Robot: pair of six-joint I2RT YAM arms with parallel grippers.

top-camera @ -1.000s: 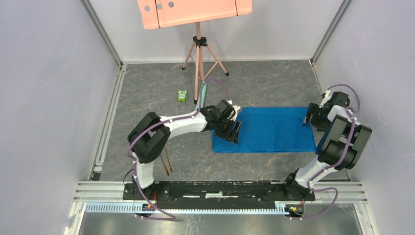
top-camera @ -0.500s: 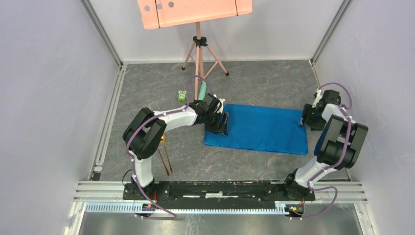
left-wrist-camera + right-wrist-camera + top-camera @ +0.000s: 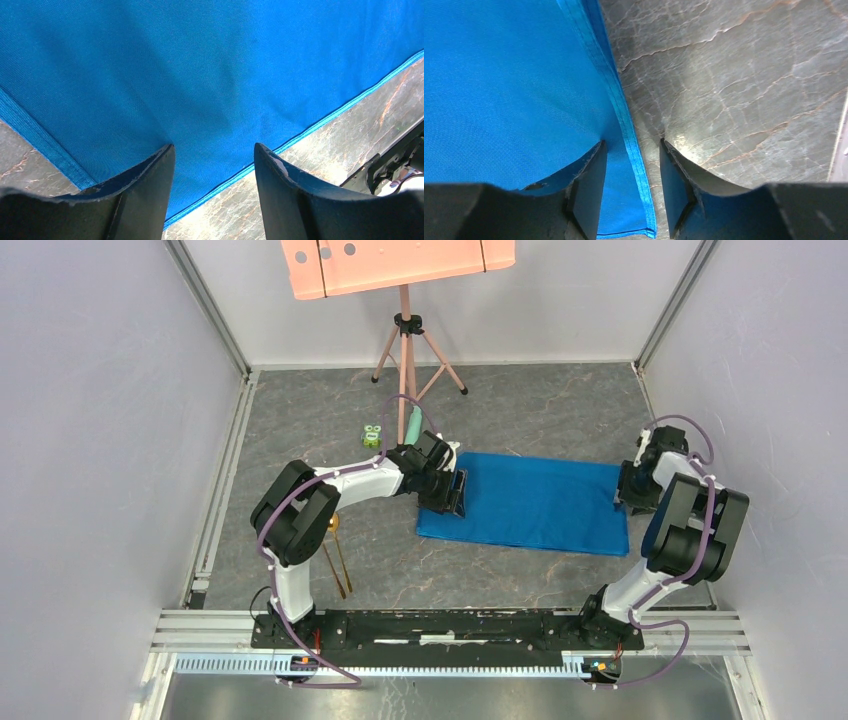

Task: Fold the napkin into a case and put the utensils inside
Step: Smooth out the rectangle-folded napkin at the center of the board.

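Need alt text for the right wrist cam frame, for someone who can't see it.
The right gripper, jaws apart, straddles the layered edge of a folded bright blue napkin lying on a grey marbled table. Cloth fills the left of the view, bare table the right.

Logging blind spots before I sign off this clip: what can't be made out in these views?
utensils: top view, one far end under the left arm's elbow.
right gripper: top view, fingers behind its own wrist; wrist view leaves unclear whether they touch the napkin.
napkin's layers: right wrist view, stacked edge too fine to count.
green toy: top view, too small for detail.
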